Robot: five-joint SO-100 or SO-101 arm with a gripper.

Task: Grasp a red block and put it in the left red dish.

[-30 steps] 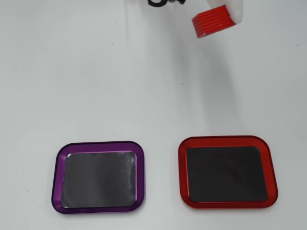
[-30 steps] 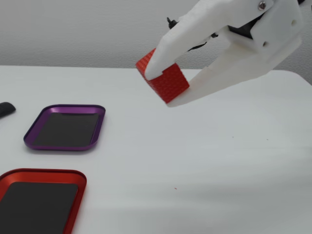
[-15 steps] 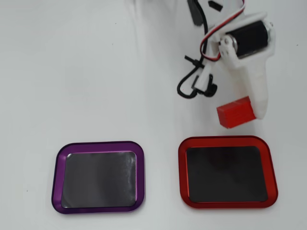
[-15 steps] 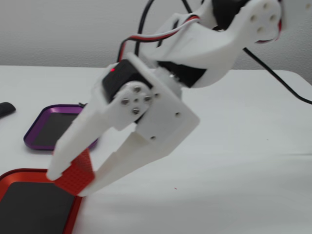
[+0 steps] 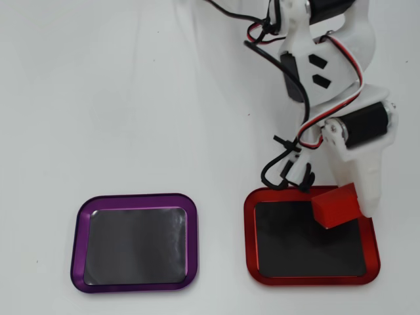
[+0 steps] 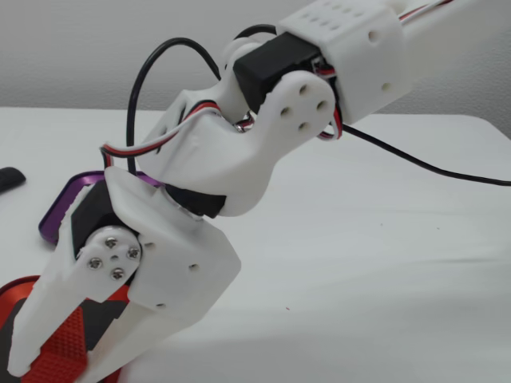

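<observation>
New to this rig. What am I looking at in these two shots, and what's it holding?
It is a small white robot arm with a two-finger gripper. One camera looks straight down on the table; the other looks down at it at a slant. On the table lie two shallow trays: a purple tray and a red dish. The fingers are shut on a red block, held over the red dish's upper right corner in the overhead view. Whether the block touches the dish cannot be told.
</observation>
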